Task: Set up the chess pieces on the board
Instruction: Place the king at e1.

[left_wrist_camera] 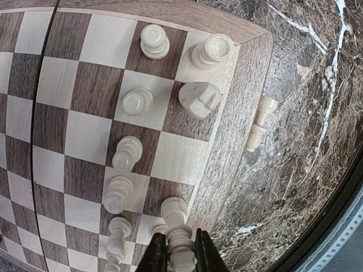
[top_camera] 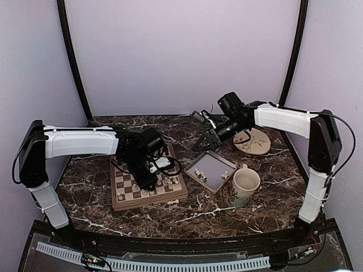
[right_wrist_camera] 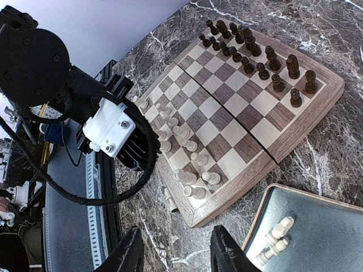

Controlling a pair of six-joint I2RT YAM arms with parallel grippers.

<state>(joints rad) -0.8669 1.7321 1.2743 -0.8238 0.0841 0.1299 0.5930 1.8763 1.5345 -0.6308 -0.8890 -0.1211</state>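
The wooden chessboard (top_camera: 148, 184) lies left of centre. Several cream-white chess pieces (left_wrist_camera: 136, 102) stand along its near rows, and they also show in the right wrist view (right_wrist_camera: 193, 158). My left gripper (left_wrist_camera: 180, 258) is shut on a cream-white piece (left_wrist_camera: 182, 249) and holds it over the board's near edge squares (left_wrist_camera: 170, 153). One white piece (left_wrist_camera: 259, 123) lies on the marble beside the board's rim. My right gripper (right_wrist_camera: 176, 249) is open and empty, hovering above the marble between the board (right_wrist_camera: 238, 119) and the grey tray (right_wrist_camera: 317, 226), which holds white pieces (right_wrist_camera: 275, 241).
Dark brown chessmen (right_wrist_camera: 255, 56) stand on the board's far rows. A grey metal tray (top_camera: 211, 170) sits right of the board, with a mug (top_camera: 244, 186) in front of it and a round patterned plate (top_camera: 253, 140) behind it. The left arm (right_wrist_camera: 108, 122) overhangs the board's near side.
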